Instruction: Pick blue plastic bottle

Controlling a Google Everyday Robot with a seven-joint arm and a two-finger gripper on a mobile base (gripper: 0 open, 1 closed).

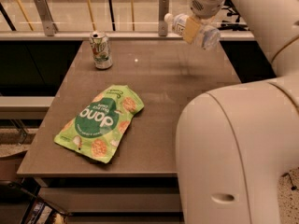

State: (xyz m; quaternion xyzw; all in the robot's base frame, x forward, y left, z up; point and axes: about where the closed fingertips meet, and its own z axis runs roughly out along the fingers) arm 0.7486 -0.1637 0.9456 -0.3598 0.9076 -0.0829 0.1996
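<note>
The blue plastic bottle (198,31) is pale and translucent with a white cap pointing left. It hangs sideways in the air above the far right part of the brown table (154,83). My gripper (192,28) is shut on the bottle's middle, one tan finger pad (190,30) across its front. The white arm comes down from the top right and its big lower links fill the right foreground, hiding the table's right side.
A green-and-silver soda can (100,50) stands upright at the table's far left. A green snack bag (100,122) lies flat at front left. A railing with metal posts (163,15) runs behind the table's far edge.
</note>
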